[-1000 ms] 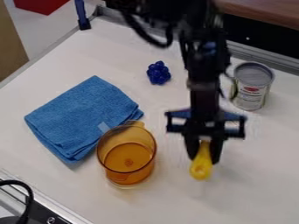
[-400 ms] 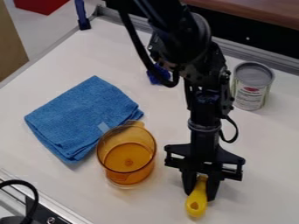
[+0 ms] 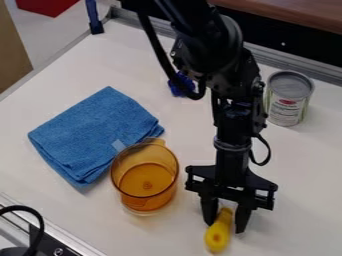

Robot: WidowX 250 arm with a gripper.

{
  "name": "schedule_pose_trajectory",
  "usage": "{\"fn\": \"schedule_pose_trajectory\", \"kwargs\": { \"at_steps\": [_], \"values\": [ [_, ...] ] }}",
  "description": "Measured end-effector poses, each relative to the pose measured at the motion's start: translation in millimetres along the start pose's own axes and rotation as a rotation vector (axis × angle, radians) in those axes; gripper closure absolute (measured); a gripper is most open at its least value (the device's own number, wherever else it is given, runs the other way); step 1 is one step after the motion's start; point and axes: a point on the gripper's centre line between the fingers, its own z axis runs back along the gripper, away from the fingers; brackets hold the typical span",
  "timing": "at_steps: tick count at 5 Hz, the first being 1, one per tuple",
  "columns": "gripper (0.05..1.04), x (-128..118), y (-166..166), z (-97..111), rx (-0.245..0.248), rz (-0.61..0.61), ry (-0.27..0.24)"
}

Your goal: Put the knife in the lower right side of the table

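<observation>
So I'm down at the near end of the desk (image 3: 310, 200), and the knife (image 3: 218, 237) is right under me, between 5 and 6 o'clock as the camera looks at it. My claw (image 3: 225, 228) is spread fairly wide: 2 fingers, 1 each side of the yellow handle, with daylight on the right side, so I don't figure I have a grip on it. Can't make out any blade from here, just the handle with its rounded end pointing at roughly 6 o'clock.

Handling-wise, I'd guess it's light, stiff plastic, nothing fragile, but that smooth rounded handle could roll or squirt out if I pinch off-centre. If it needs a nudge towards 4 or 5 o'clock, I'd take it square across the narrower part, 1 finger flat on each side, squeeze modestly and skip the fat end. If this spot counts as lower right, I'd just lift straight up without dragging it.

Neighbours: orange cup (image 3: 145, 186) at 10 to 11 o'clock from the knife, with the blue cloth (image 3: 97, 135) beyond it, and a can (image 3: 288, 100) way up around 1 o'clock.
</observation>
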Motion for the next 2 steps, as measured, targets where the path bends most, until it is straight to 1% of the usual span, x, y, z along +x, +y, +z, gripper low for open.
{"fn": "schedule_pose_trajectory", "kwargs": {
  "at_steps": [1,2],
  "values": [
    [0.118,-2.0,0.9,13.5,0.011,-0.005,-0.018],
    [0.084,-2.8,0.3,39.2,-0.02,-0.021,-0.078]
  ]
}}
